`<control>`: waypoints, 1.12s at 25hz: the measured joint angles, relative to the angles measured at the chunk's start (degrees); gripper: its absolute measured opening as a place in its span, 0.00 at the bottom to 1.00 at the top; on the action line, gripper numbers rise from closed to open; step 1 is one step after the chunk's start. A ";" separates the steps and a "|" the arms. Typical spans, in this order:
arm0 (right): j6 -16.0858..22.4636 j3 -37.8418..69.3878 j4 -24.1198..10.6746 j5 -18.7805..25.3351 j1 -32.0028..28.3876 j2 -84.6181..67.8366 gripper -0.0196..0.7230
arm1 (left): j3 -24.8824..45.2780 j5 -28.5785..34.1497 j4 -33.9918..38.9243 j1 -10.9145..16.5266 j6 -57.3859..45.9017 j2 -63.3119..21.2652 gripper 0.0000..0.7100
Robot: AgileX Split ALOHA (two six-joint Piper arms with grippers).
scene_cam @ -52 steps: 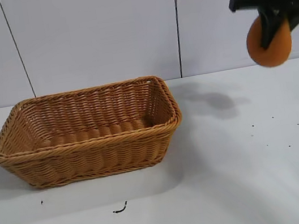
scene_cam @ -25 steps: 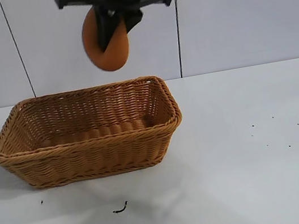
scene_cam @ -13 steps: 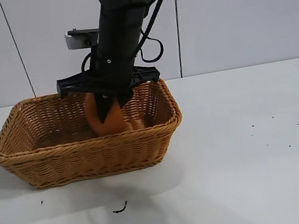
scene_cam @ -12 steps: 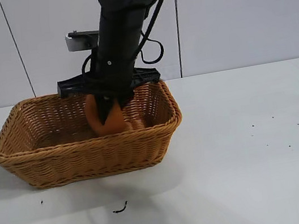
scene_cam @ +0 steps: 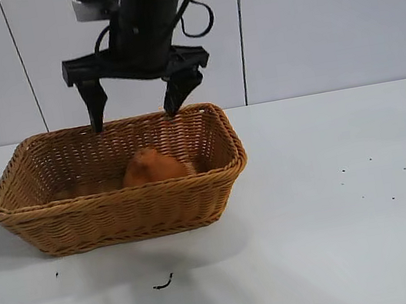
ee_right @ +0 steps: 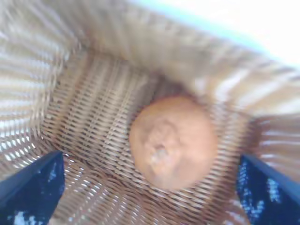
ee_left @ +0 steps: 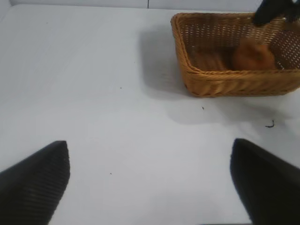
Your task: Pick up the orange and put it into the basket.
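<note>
The orange [scene_cam: 152, 167] lies on the floor of the tan wicker basket [scene_cam: 57, 211], near its middle; I see it too in the left wrist view [ee_left: 253, 55] and the right wrist view [ee_right: 172, 141]. The basket [ee_left: 206, 82] [ee_right: 84, 108] stands at the left of the table. My right gripper [scene_cam: 137, 110] [ee_right: 150, 187] hangs open just above the basket's back rim, straight over the orange and clear of it. My left gripper [ee_left: 150, 180] is open over bare table, well away from the basket, holding nothing.
A small dark scrap [scene_cam: 163, 284] lies on the white table in front of the basket, and a few dark specks [scene_cam: 371, 178] dot the right side. A white panelled wall [scene_cam: 305, 18] closes the back.
My right gripper carried the orange leftward over the basket, lowered it inside, opened and let it go, then rose. The orange now rests on the basket floor.
</note>
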 joint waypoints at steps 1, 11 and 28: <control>-0.06 -1.59 -0.49 1.68 -0.31 -0.02 0.96 | 0.00 0.00 0.00 0.00 0.00 0.00 0.94; -0.06 -5.93 -3.68 4.79 -12.02 -0.20 0.96 | 0.00 -0.05 0.00 0.00 0.00 0.00 0.94; -0.48 -5.93 -1.00 4.93 -34.26 -0.20 0.96 | 0.00 -0.05 0.00 0.00 0.00 0.00 0.94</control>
